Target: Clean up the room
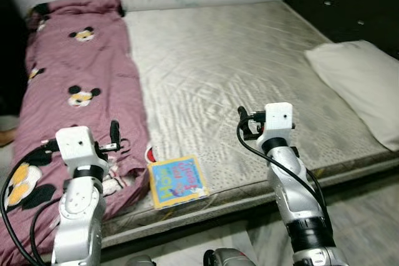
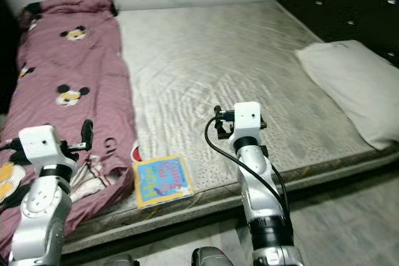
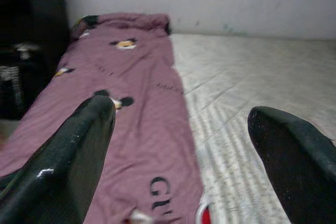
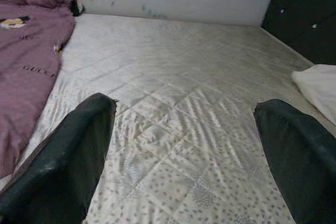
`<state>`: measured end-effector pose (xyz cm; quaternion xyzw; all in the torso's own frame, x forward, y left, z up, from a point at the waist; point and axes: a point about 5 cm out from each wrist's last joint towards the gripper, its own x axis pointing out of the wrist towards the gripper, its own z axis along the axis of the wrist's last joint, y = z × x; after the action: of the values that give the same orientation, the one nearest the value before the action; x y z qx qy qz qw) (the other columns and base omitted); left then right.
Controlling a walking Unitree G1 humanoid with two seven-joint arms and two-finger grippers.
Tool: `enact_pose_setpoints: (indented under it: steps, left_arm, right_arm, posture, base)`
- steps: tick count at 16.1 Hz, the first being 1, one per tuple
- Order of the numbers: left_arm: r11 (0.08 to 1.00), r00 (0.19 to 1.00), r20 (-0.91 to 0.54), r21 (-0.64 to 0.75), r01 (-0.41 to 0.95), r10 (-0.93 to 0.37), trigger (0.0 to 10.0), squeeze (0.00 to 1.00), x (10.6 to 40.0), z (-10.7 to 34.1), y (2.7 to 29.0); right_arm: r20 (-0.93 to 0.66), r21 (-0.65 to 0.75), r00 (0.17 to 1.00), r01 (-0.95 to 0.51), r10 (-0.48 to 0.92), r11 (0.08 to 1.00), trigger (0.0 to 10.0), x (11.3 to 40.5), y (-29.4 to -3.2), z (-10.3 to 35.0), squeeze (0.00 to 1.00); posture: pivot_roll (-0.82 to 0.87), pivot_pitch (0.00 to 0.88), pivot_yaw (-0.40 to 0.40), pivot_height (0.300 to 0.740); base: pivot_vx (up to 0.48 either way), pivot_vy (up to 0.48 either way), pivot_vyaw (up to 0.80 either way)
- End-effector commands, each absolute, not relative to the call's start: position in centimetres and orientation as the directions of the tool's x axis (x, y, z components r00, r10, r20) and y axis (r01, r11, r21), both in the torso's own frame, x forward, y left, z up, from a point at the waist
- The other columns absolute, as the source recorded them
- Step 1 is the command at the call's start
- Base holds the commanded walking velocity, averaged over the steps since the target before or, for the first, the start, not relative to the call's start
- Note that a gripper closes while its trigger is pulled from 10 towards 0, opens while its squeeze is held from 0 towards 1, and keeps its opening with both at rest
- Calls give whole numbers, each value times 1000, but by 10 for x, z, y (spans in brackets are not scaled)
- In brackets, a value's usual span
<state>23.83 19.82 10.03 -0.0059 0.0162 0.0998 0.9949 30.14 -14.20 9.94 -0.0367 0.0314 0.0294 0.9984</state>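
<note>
1. Book lies flat at mattress front edge, touching maroon blanket.
2. My L gripper, fingers wide apart, held over blanket.
3. My R gripper, also spread, empty, above bare mattress; pillow far right.

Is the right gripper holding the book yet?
No, the right gripper is open and empty above the mattress, while the book lies near the bed's edge.
</note>
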Motion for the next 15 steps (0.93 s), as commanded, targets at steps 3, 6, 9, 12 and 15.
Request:
enact_pose_setpoints:
  steps: [3, 6, 9, 12, 15]
  left_arm:
    - [981, 981, -26, -8, -194, 193, 10000, 0, 235, 102, 191]
    - [985, 985, -18, -14, -174, 174, 10000, 0, 239, 104, 189]
    - [982, 982, -6, -11, -189, 189, 10000, 0, 240, 106, 193]
    - [977, 977, -15, -16, -211, 211, 10000, 0, 238, 105, 196]
    - [977, 977, -20, -14, -214, 214, 10000, 0, 239, 105, 195]
  right_arm:
    - [-49, -60, 998, -51, 48, 997, 10000, 299, -151, 107, 0]
    - [-35, -59, 999, -22, 20, 998, 10000, 294, -151, 107, 0]
    - [-7, -75, 1000, -12, 12, 997, 10000, 292, -152, 111, 0]
    - [-11, -79, 999, -38, 38, 996, 10000, 293, -151, 111, 0]
    - [-15, -82, 998, -58, 57, 995, 10000, 294, -148, 112, 0]
  posture:
    - [-46, 0, -25, 740]
    - [-59, 0, 3, 740]
    - [-67, 0, 9, 740]
    - [-61, 0, -2, 740]
    - [-62, 0, -3, 740]
  base:
    - [0, 0, 0]
    - [0, 0, 0]
    - [0, 0, 0]
    - [0, 0, 0]
    - [0, 0, 0]
